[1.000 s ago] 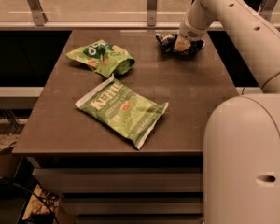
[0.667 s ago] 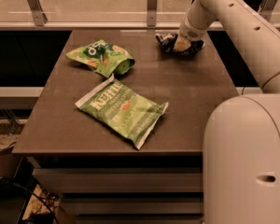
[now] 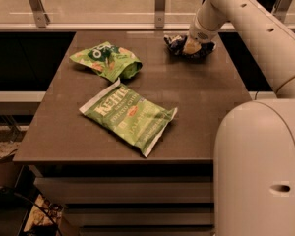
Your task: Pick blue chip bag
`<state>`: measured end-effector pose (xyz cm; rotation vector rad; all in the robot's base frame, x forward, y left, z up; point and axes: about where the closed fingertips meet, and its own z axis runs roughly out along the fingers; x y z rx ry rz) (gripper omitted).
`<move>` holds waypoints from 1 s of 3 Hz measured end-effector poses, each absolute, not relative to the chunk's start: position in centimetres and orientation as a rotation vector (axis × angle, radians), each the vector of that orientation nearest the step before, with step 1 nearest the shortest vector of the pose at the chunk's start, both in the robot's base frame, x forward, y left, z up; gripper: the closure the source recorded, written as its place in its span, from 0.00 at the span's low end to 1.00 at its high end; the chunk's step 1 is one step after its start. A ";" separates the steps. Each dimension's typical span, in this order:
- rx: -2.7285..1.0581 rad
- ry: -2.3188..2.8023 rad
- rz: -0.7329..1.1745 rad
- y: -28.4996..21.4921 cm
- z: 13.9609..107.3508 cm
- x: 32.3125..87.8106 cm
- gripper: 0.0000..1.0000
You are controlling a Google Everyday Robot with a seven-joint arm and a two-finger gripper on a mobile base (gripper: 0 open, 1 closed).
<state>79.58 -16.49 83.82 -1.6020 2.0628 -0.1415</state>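
The blue chip bag [image 3: 175, 44] lies crumpled at the far right corner of the brown table [image 3: 196, 107], dark blue with white markings. My gripper [image 3: 191, 47] is down on top of the bag, at the end of the white arm that reaches in from the upper right. It covers the bag's middle, so only the bag's left and right edges show.
A large green bag with white lettering [image 3: 130, 116] lies flat in the middle front. A smaller green bag with orange patches [image 3: 107, 59] sits at the far left. The robot's white body [image 3: 260, 171] fills the lower right. A railing runs behind the table.
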 end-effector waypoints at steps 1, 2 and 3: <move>-1.602 2.063 -0.141 -16.5 83.8 79.6 1.00; -1.602 2.063 -0.141 -16.5 83.8 79.6 1.00; -1.602 2.062 -0.141 -16.5 83.8 79.6 1.00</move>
